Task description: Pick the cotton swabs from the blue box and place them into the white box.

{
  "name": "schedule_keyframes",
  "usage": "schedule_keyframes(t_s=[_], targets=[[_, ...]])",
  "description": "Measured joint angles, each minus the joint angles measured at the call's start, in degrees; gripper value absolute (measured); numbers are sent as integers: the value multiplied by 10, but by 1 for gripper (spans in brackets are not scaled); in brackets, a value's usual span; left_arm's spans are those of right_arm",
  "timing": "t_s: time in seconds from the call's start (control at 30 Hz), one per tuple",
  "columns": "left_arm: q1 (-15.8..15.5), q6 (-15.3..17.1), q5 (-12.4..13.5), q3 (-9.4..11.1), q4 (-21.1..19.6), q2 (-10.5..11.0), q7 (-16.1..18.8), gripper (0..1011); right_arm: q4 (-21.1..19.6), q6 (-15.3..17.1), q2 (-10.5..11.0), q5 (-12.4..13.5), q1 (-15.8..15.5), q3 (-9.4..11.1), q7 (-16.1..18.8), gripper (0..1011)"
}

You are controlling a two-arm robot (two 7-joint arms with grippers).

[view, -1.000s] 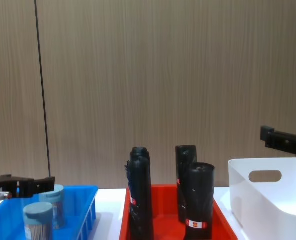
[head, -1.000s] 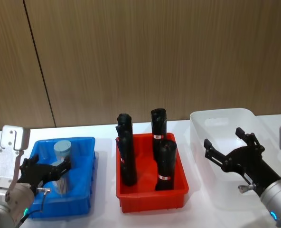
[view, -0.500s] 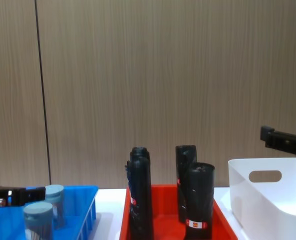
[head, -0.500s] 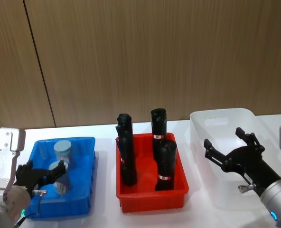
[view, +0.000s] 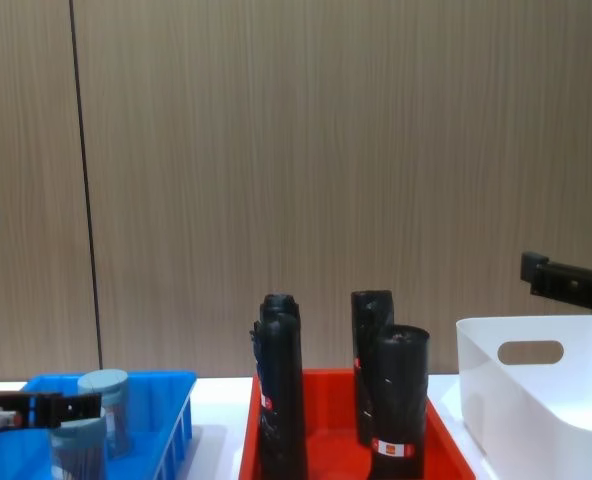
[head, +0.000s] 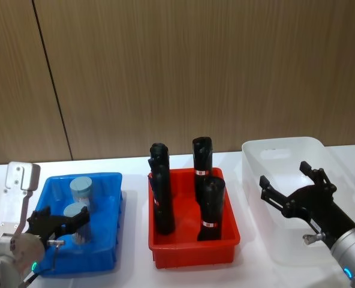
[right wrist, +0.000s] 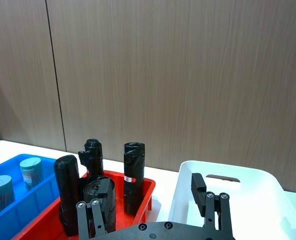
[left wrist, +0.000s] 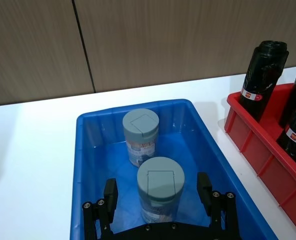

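Observation:
Two cotton swabs jars with grey-blue lids stand in the blue box [head: 103, 239]: a far jar [head: 80, 189] and a near jar [head: 75, 213]. My left gripper [head: 65, 219] is open, low in the blue box, its fingers [left wrist: 109, 193] flanking the near jar [left wrist: 160, 189] with a gap on each side. The far jar [left wrist: 140, 131] stands free behind it. From the chest, one left finger [view: 48, 410] sits at lid height of the near jar [view: 76, 446]. My right gripper [head: 292, 193] hovers open over the white box [head: 279, 145], holding nothing.
A red bin [head: 192, 249] with four tall black cylinders [head: 210, 204] stands between the blue and white boxes. The white box [right wrist: 228, 200] looks empty inside. A wooden wall rises behind the white table.
My left gripper has dropped lower into the blue box, its fingers now level with the near jar's lid. The right arm has not moved.

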Motion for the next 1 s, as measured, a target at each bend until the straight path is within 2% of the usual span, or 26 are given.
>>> schedule_keyframes(t_s=[0.37,1.0], targets=[[-29,6,17,5,47,-16,-34,1003,0,0,0,0,0,0,0,1002],[-52,19,29,6,90,-28,-44,1003,0,0,0,0,0,0,0,1002]])
